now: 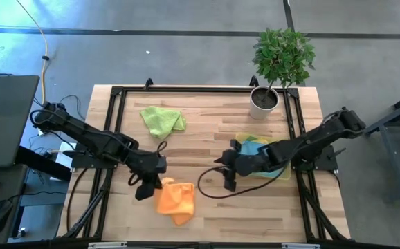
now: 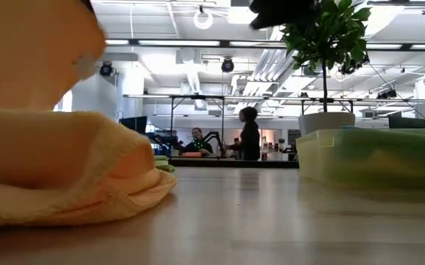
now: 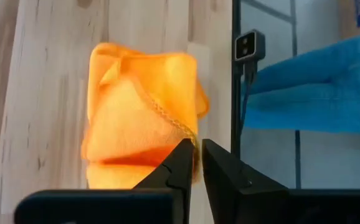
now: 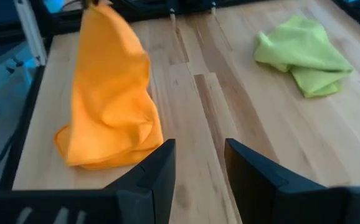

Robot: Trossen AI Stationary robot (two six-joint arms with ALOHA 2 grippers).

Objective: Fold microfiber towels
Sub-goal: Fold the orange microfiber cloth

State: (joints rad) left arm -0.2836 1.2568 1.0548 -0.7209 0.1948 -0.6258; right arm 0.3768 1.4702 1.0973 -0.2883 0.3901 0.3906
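At table front, left pincer [image 3: 195, 163] nrly shut on orange towel [image 3: 144, 106].

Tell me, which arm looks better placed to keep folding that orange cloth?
Probably the left. Its gripper sits right at the orange towel, with an edge between its narrowly parted fingers, while the right gripper hangs open over bare table, farther away.

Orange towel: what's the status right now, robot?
Left tool nearly shut, beside orange towel. Right tool open, empty, mid-table. Nothing blocking.
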